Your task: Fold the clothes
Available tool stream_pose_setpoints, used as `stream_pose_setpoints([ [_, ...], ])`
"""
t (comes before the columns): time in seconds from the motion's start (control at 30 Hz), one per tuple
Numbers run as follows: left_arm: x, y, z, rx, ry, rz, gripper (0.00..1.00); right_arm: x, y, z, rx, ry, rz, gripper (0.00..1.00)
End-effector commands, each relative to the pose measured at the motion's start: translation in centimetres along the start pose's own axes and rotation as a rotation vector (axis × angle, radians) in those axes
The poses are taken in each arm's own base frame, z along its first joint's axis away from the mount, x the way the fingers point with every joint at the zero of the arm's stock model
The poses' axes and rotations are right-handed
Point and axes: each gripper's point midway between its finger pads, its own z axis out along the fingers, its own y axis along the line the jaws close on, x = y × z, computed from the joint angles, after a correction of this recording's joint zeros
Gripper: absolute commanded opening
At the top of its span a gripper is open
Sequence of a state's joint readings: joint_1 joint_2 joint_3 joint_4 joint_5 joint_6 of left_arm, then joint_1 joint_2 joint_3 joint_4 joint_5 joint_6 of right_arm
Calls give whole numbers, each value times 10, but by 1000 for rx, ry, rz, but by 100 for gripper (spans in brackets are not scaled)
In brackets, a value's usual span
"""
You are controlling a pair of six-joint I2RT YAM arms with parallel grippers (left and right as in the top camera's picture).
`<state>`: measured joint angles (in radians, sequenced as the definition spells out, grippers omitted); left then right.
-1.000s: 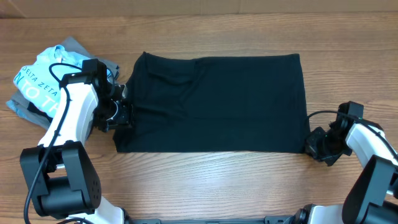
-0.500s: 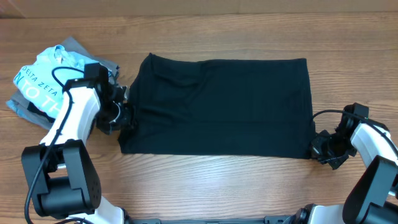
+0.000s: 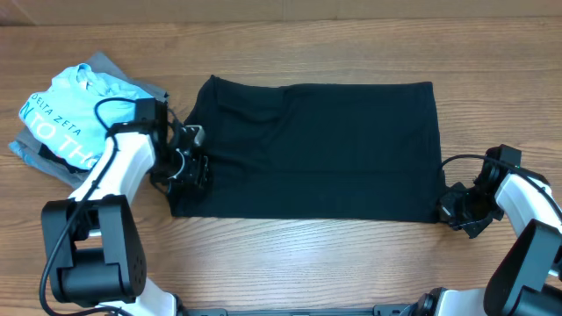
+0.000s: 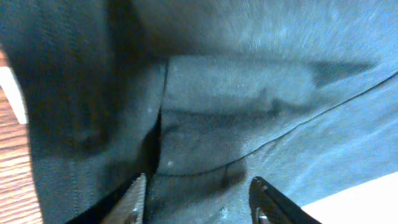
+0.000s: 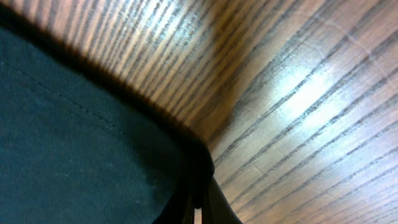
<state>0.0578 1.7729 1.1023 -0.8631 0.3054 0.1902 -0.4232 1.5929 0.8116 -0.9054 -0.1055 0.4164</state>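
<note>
Black T-shirt [image 3: 316,149] lies flat on the bench [image 3: 351,263] as a wide rectangle, mid-bench, with mild ripples near its upper-left part.

Left gripper [image 3: 195,163] sits over the shirt's left edge. In the left wrist view its jaws are spread, with fabric and a seam ridge between them and nothing pinched.

Right gripper [image 3: 452,209] is at the lower-right corner. In the right wrist view the hem corner runs straight into jaws that look clenched on it, so it reads as grasping the shirt corner.

Judgement: the step is getting a second hold on the left side for the next fold.

- The left should drop until both tips bracket the edge layers, then clamp on the full stack, not just the top ply.
- The right should hold light tension so the cloth lies taut while the left bites.
- Both should lift together and level, or the rectangle will skew.
- Risk: the light-blue tee [image 3: 61,114] lies near the left arm, so the swing should keep clear of it.
</note>
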Motion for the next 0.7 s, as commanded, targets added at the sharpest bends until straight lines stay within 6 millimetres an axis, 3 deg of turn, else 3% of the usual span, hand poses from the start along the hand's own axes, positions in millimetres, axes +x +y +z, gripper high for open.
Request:
stream_pose_setpoints([
  [0.0, 7, 5, 4, -73, 25, 49, 52, -8, 6, -4, -22, -22, 6, 4],
  [0.07, 7, 5, 4, -74, 24, 49, 32, -9, 6, -4, -22, -24, 6, 4],
  [0.1, 6, 5, 3, -76, 21, 44, 15, -9, 6, -4, -23, -24, 6, 4],
  [0.13, 4, 8, 3, -91, 16, 33, 9, -9, 6, -4, -22, -23, 6, 4],
  [0.2, -2, 20, -1, -155, -3, -10, 4, -9, 6, -4, -22, -22, 6, 4],
  [0.33, -28, 36, -17, -228, -92, -43, 5, -8, 5, -4, -20, -21, 6, 4],
  [0.4, -37, 39, -24, -233, -123, -55, 9, -7, 5, -4, -18, -17, 7, 4],
  [0.43, -39, 40, -26, -233, -132, -65, 18, -7, 4, -4, -16, -15, 7, 4],
  [0.5, -36, 38, -28, -228, -116, -75, 67, -8, 1, -4, 5, -23, 5, 4],
  [0.6, -26, 40, -27, -237, -75, -84, 76, -13, -3, -5, 26, -48, 13, 4],
  [0.67, -21, 42, -27, -250, -56, -90, 76, -14, -3, -5, 26, -53, 27, 4],
])
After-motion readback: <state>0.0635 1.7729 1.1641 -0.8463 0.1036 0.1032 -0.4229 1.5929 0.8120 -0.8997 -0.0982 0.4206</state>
